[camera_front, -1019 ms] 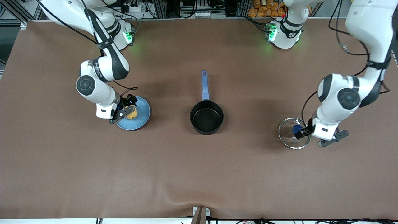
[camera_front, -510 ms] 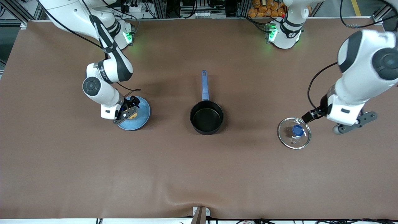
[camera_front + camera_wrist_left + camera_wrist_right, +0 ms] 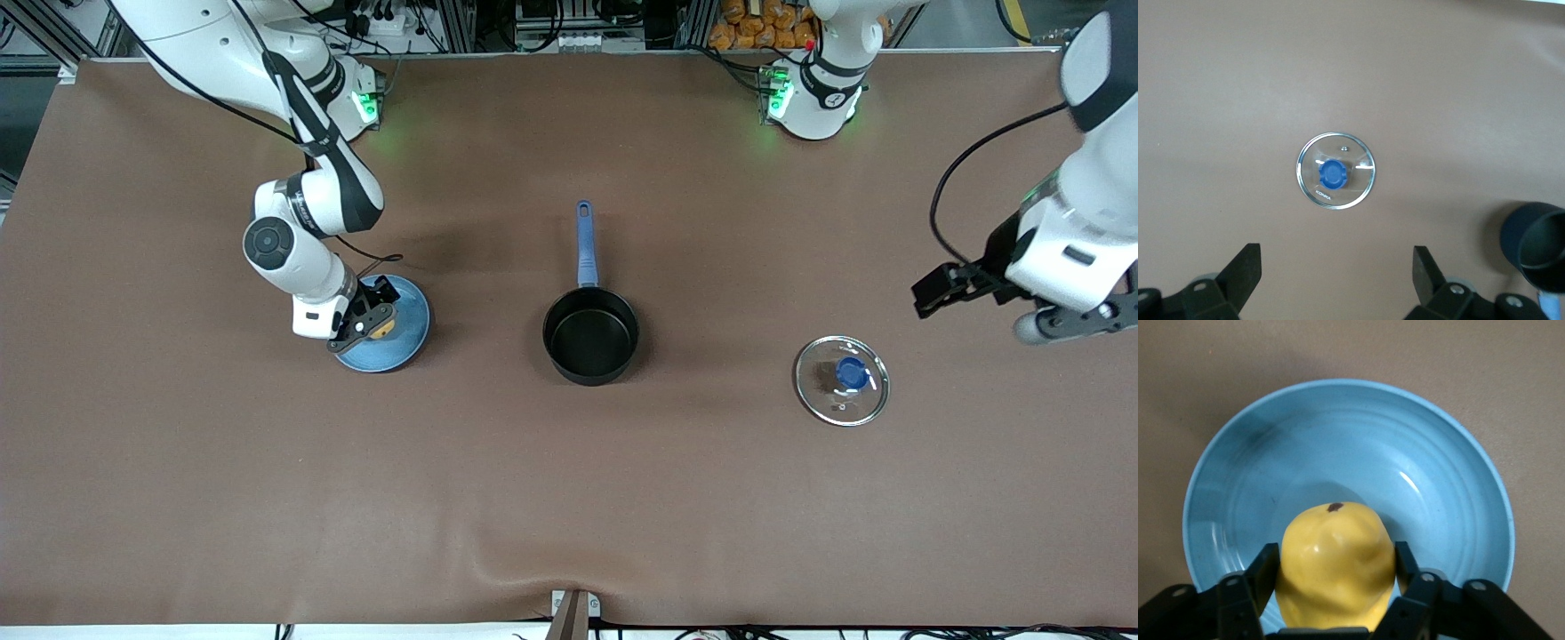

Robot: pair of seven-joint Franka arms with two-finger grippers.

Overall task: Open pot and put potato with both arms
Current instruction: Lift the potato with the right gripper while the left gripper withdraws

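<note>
The black pot (image 3: pixel 591 336) stands open at the table's middle, its blue handle (image 3: pixel 585 240) pointing toward the robots' bases. Its glass lid (image 3: pixel 842 380) with the blue knob lies flat on the table toward the left arm's end; the left wrist view shows the lid (image 3: pixel 1335 171) and the pot's rim (image 3: pixel 1535 243). My left gripper (image 3: pixel 956 286) (image 3: pixel 1336 273) is open and empty, raised above the table beside the lid. My right gripper (image 3: pixel 372 318) is shut on the yellow potato (image 3: pixel 383 330), which rests in the blue plate (image 3: pixel 404 342). In the right wrist view the fingers (image 3: pixel 1265 570) press both sides of the potato (image 3: pixel 1336 547).
The blue plate (image 3: pixel 1351 447) sits toward the right arm's end, level with the pot. Brown table cover lies between plate, pot and lid. Cables and a rack stand along the table edge by the bases.
My left gripper has let go of the lid's knob and risen away toward the left arm's end. My right gripper has settled lower around the potato on the plate.
</note>
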